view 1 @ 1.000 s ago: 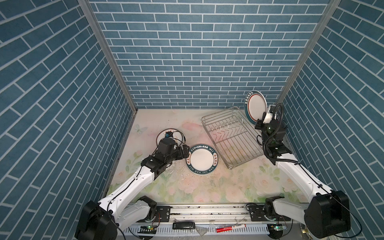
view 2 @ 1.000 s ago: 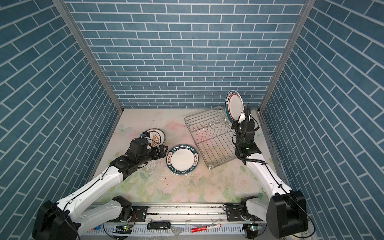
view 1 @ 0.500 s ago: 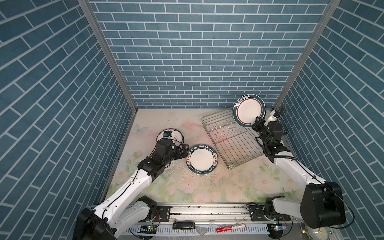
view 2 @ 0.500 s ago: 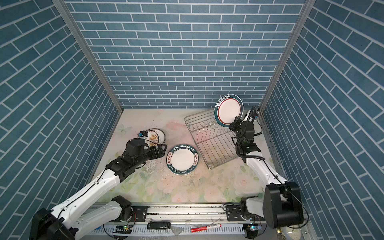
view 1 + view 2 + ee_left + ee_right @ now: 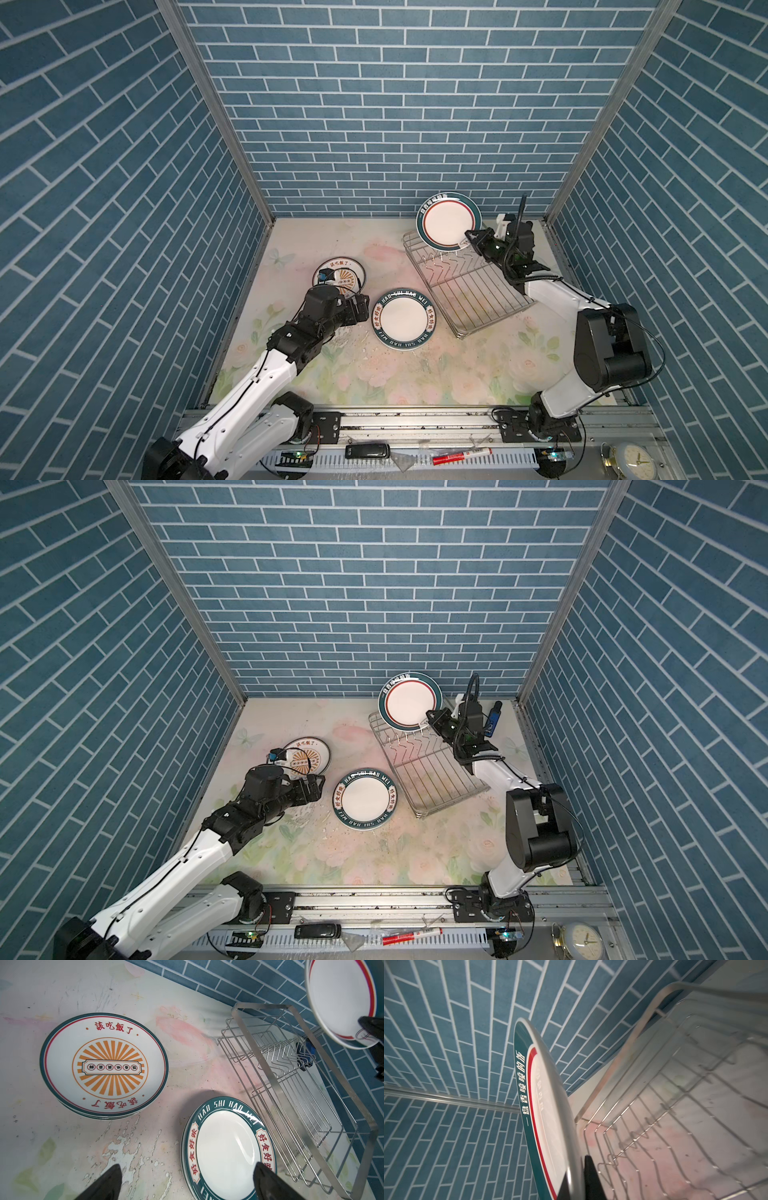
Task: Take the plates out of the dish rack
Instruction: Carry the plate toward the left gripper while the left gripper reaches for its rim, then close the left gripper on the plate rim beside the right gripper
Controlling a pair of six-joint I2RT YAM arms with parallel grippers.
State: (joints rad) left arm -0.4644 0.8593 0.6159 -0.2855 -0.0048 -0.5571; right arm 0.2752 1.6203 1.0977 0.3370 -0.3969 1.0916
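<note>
My right gripper is shut on the lower edge of a white plate with a teal rim and a red ring. That plate hangs tilted above the far end of the dish rack, which holds no other plate. A sunburst plate tops a small stack on the table. A teal-banded plate lies on another beside the rack. My left gripper hovers open between the two stacks.
Blue brick walls close in the floral table on three sides, and the rack sits near the right wall. On the front rail lie a black device and a red marker. A small clock stands at the front right.
The right gripper has carried its plate leftward from beyond the rack's far right corner to over its far end, turning the face toward the camera. The left arm has barely shifted.
</note>
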